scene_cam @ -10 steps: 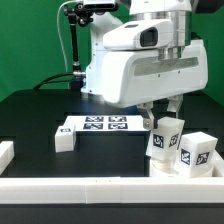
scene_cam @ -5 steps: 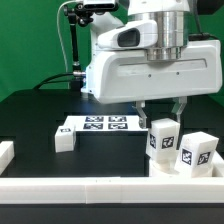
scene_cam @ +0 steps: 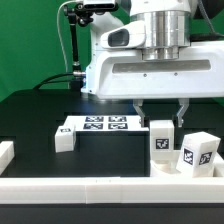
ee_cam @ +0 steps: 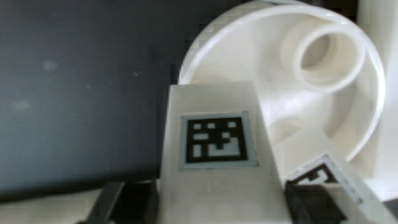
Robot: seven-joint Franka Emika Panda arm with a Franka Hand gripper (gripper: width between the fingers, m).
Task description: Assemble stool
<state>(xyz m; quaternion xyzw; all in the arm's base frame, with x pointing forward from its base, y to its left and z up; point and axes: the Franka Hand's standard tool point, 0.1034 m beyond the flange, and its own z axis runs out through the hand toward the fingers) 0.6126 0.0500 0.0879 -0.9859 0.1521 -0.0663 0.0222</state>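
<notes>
Watching, I saw a leg (scene_cam: 162,143) upright on the round disc (ee_cam: 222,40) at the exterior view's right, the pincer (scene_cam: 161,117) clamped on it, a second leg (scene_cam: 196,152) just beside. Holding it plumb while seating it seemed wise; behind lay the marker board (scene_cam: 100,124).

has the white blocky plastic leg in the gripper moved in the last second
Yes: the white blocky plastic leg has twisted to face the camera squarely and sunk slightly, judged against the marker board.
</notes>
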